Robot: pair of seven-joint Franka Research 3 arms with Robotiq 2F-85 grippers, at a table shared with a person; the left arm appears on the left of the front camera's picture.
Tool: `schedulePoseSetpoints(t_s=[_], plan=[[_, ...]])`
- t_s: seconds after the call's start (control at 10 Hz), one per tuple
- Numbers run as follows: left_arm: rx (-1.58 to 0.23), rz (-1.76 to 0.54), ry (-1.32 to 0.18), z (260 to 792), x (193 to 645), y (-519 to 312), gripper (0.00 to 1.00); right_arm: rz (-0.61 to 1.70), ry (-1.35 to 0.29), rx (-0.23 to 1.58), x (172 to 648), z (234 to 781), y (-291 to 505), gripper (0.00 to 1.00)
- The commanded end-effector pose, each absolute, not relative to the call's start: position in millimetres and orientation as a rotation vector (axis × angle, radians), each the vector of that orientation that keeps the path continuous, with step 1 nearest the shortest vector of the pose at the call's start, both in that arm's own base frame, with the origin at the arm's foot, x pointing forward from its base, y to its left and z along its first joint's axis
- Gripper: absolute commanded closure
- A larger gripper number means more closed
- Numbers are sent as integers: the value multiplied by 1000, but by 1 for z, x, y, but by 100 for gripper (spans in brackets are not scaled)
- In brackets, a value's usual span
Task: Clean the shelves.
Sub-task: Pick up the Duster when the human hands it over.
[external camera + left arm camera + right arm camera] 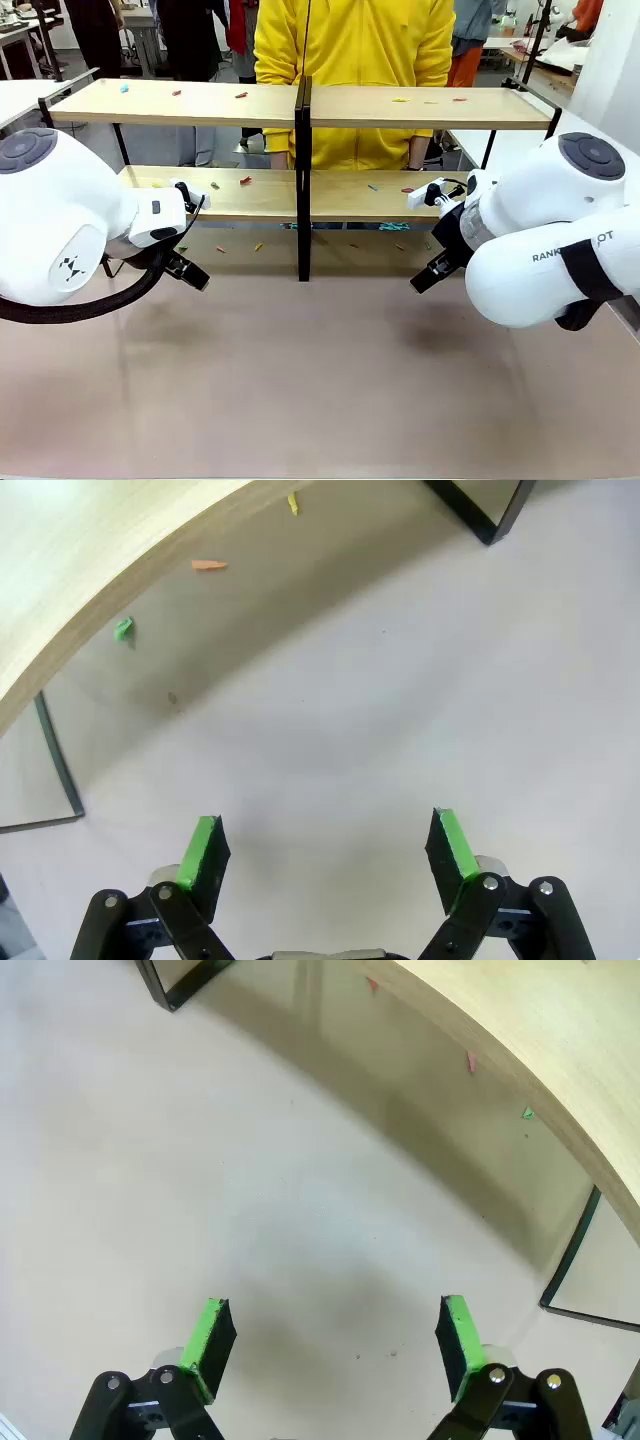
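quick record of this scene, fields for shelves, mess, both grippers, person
shelves: two light-wood tiers in a black frame, standing on the table
mess: small coloured bits scattered on both tiers and on the table beneath
left gripper: open, empty, over bare table in front of the shelves
right gripper: open, empty, over bare table in front of the shelves
person: in a yellow top, behind the shelves

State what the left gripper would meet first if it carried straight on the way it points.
Probably the bare table top, short of the shelves; nothing else lies before the left gripper.
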State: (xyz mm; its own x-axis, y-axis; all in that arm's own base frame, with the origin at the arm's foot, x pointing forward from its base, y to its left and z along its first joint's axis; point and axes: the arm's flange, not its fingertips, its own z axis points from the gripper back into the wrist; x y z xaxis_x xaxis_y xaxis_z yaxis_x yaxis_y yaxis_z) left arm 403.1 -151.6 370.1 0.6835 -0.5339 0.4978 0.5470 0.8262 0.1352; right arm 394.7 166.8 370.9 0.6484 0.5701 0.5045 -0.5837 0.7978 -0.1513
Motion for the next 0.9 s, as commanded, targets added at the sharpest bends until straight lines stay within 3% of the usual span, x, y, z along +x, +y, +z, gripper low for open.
schedulePoseSetpoints(t_s=[0.0,0.8], plan=[[-25,-606,-550,370,403,-152,0,656,-565,26,395,371,167,0],[-25,-606,-550,370,403,-152,0,656,-565,26,395,371,167,0]])
